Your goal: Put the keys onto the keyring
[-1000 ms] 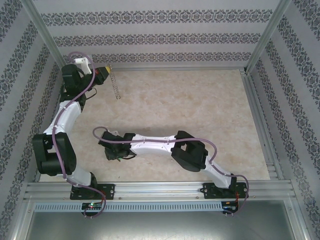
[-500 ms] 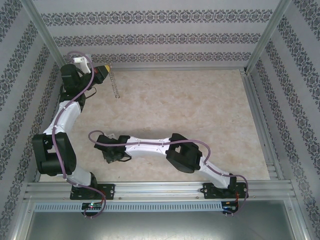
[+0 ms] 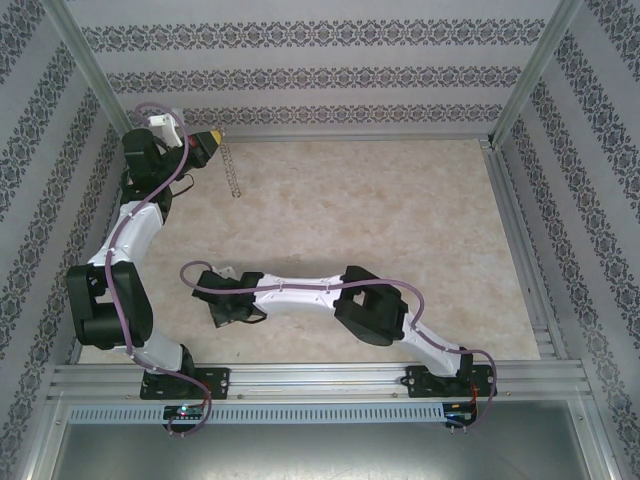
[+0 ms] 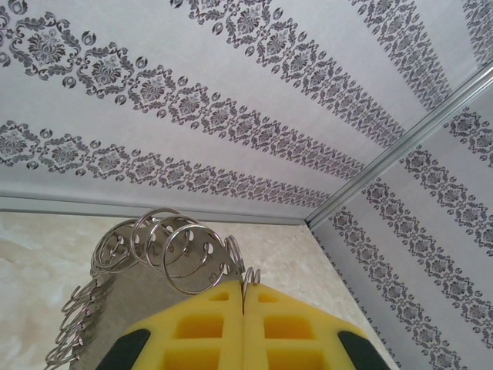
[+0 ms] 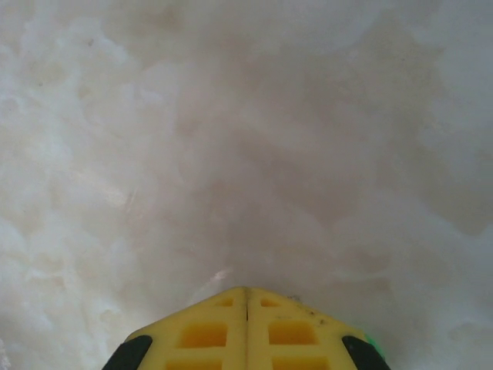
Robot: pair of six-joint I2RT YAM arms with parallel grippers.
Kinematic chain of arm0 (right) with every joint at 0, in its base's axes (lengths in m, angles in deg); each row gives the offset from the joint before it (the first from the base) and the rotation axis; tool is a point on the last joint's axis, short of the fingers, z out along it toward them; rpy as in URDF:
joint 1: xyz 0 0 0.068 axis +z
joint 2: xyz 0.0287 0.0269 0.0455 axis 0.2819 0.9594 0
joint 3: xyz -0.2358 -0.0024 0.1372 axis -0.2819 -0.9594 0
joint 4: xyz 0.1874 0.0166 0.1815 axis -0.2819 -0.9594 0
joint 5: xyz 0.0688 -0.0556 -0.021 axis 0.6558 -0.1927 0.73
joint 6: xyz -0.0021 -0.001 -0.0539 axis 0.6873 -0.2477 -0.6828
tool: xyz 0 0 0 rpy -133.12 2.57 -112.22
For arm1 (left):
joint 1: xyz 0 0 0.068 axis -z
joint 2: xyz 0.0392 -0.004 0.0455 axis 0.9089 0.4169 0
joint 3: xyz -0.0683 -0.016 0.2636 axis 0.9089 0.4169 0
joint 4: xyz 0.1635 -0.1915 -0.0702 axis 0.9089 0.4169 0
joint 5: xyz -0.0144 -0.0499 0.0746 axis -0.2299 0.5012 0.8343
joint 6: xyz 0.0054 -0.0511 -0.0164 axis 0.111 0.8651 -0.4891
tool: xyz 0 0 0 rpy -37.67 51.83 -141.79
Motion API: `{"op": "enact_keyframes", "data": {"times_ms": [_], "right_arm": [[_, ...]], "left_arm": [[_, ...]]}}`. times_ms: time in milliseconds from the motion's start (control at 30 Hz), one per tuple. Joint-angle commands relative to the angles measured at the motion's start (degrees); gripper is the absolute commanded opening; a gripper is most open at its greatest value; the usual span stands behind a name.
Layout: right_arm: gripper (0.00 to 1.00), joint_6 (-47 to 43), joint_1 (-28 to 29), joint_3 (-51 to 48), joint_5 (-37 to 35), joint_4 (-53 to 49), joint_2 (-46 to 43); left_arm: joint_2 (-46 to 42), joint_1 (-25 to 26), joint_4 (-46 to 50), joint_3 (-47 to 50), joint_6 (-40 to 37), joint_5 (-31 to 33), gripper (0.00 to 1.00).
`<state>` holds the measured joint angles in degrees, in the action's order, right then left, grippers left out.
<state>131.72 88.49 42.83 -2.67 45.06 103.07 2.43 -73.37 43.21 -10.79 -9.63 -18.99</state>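
Your right gripper point(image 5: 246, 293) has slid a little left and toward the near edge over the last second, low over the table point(image 3: 400, 220), its pads pressed together; a green sliver point(image 5: 373, 339) shows beside the fingers, but you cannot tell whether that is a key; your left gripper point(image 4: 244, 291) stays raised at the far left corner, pinching the keyring point(image 4: 185, 254), which hangs edge-on in the top view; ring and right gripper remain well apart, so threading likely still lies ahead.
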Motion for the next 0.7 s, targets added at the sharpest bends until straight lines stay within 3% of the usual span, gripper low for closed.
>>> {"op": "enact_keyframes", "data": {"times_ms": [0,400,667], "right_arm": [[0.0,-1.3,-1.6,-3.7,-2.6,-2.2,-2.0],[0.0,-3.9,-9.6,-20.7,-4.6,5.3,-15.8],[0.0,-5.9,-17.8,-35.8,-2.4,13.4,-27.5]], "left_arm": [[0.3,-0.9,-4.9,-0.1,0.9,-2.0,0.0],[1.0,0.0,-5.3,-1.2,1.5,-4.6,0.0],[1.7,4.3,-2.0,-3.2,-0.9,-4.8,0.0]]}}
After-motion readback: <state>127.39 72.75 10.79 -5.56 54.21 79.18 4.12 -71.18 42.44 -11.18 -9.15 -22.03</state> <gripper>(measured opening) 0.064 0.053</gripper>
